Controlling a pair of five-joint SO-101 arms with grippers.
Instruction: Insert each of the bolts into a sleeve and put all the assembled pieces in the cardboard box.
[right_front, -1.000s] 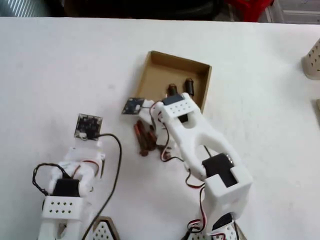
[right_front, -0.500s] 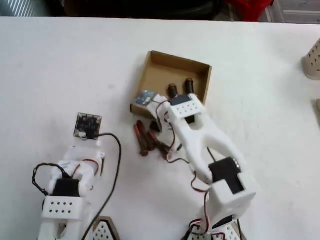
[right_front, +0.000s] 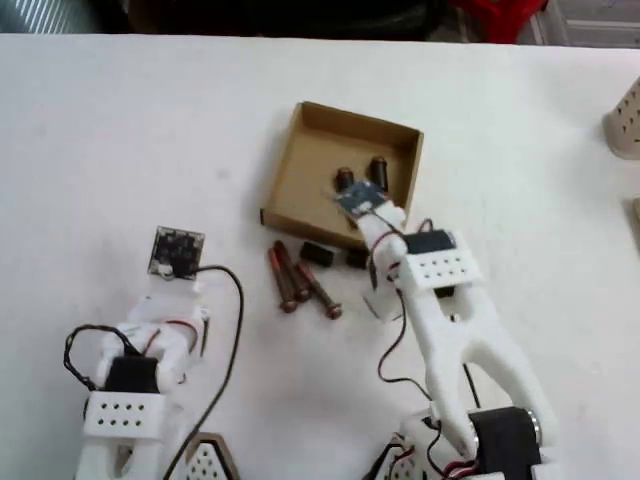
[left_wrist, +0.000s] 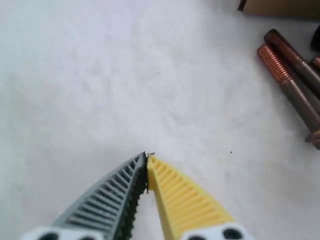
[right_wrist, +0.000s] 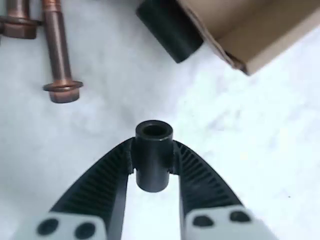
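Note:
The cardboard box (right_front: 310, 150) lies at the table's middle with two assembled pieces (right_front: 345, 181) (right_front: 378, 168) in it. Three copper bolts (right_front: 298, 275) lie in front of the box, and two of them appear as bolts (right_wrist: 57, 50) in the right wrist view. My right gripper (right_wrist: 153, 146) is shut on an upright black sleeve (right_wrist: 153, 155), just above the table by the box's front corner (right_wrist: 250, 35). A second black sleeve (right_wrist: 170, 27) lies against the box. My left gripper (left_wrist: 146, 160) is shut on nothing, left of the bolts (left_wrist: 295, 85).
The left arm (right_front: 140, 350) sits at the near left with a black cable looping beside it. The right arm (right_front: 450, 320) stretches from the near edge toward the box. A pale perforated object (right_front: 625, 120) stands at the far right edge.
The right arm swung rightward from over the bolts along the box's front wall and drew back, uncovering the bolts and a lying sleeve. The left arm kept still.

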